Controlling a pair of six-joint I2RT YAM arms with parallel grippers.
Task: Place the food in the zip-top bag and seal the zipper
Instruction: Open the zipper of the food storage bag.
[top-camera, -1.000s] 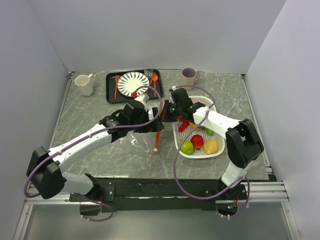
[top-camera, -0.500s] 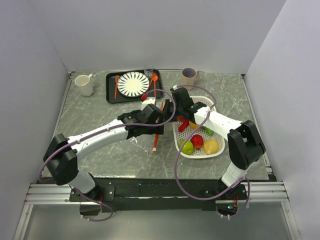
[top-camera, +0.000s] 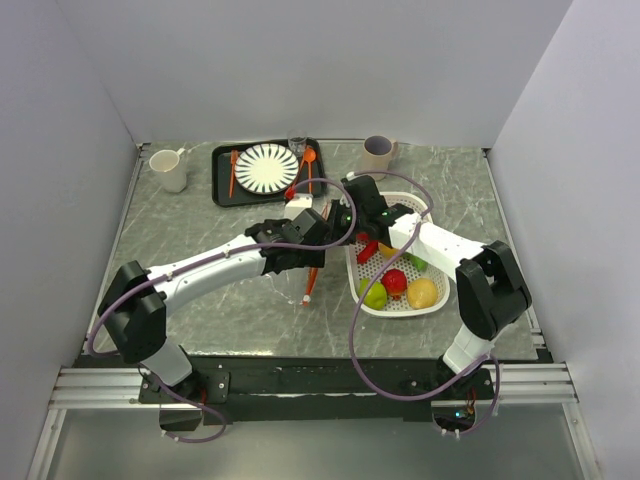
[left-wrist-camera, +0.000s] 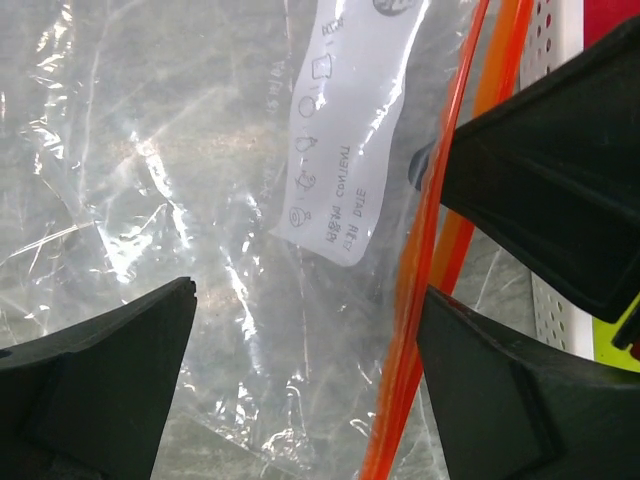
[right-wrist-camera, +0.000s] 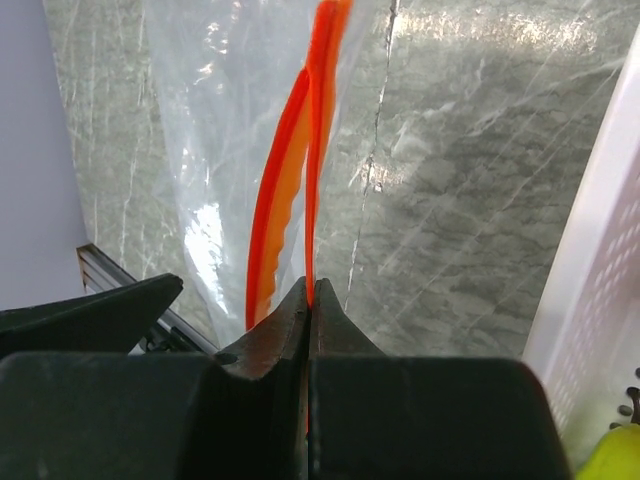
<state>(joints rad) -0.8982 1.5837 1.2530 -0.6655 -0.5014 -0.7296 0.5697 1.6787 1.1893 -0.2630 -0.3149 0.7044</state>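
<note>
Your left tool (left-wrist-camera: 305, 300), spread, has swung in over the zip-top bag (left-wrist-camera: 150, 150); right tool (right-wrist-camera: 310, 295) pinches the zipper (right-wrist-camera: 313, 150); food (top-camera: 395, 282) still in basket (top-camera: 405, 312).

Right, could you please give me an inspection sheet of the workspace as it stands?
Surface: grey marbled table, no spills seen.
Job's things: zip-top bag on the table, zipper parted; food sits in the white basket.
Clutter: black tray, white mug, grey cup.
Grippers: left gripper open over the bag; right gripper shut on the zipper.
Cables: purple cables loop off both arms.
Surroundings: plain walls, nothing else seen.
</note>
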